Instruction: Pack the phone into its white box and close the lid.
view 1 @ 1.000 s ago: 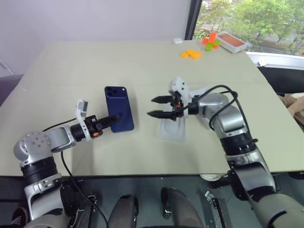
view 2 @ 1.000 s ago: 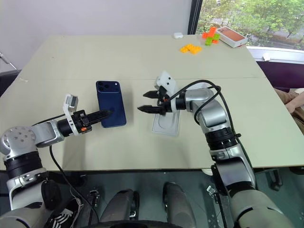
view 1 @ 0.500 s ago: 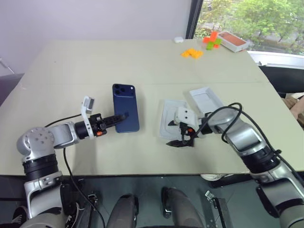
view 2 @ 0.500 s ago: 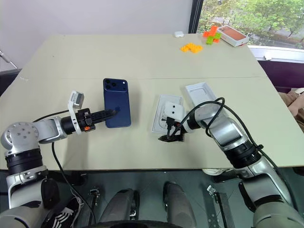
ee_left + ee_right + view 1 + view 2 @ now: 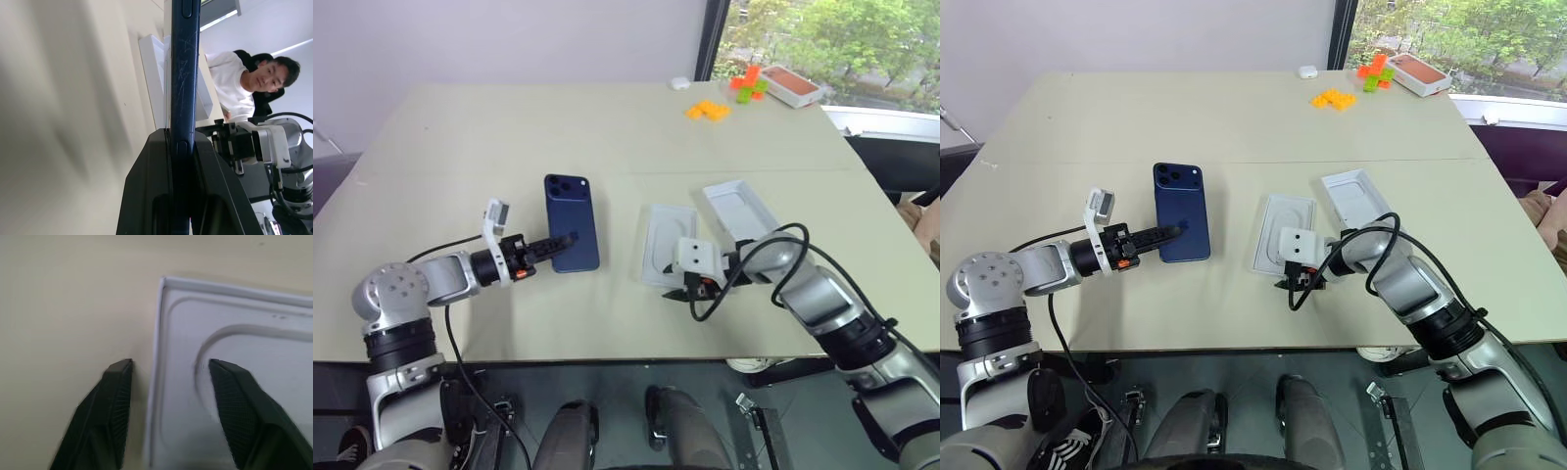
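Observation:
The dark navy phone (image 5: 572, 222) is held tilted above the table, camera cluster at the far end. My left gripper (image 5: 553, 247) is shut on its near end; in the left wrist view the phone (image 5: 185, 63) stands edge-on between the fingers. The narrow white insert (image 5: 663, 245) with an oval recess lies flat. My right gripper (image 5: 168, 364) is open at its near corner, one finger over the table and one over the insert (image 5: 244, 333). Right of it lies a shallow white-rimmed tray (image 5: 737, 209), hollow side up; I cannot tell whether it is the white box or the lid.
Orange blocks (image 5: 710, 111), orange and green blocks (image 5: 747, 81), an orange-red flat box (image 5: 793, 85) and a small white object (image 5: 679, 83) sit at the table's far right. A seated person (image 5: 234, 88) is beyond the table's right side.
My right gripper has come down from above the insert to its near corner, and its fingers have drawn closer together. The left gripper has moved the phone a little to the right and turned it slightly.

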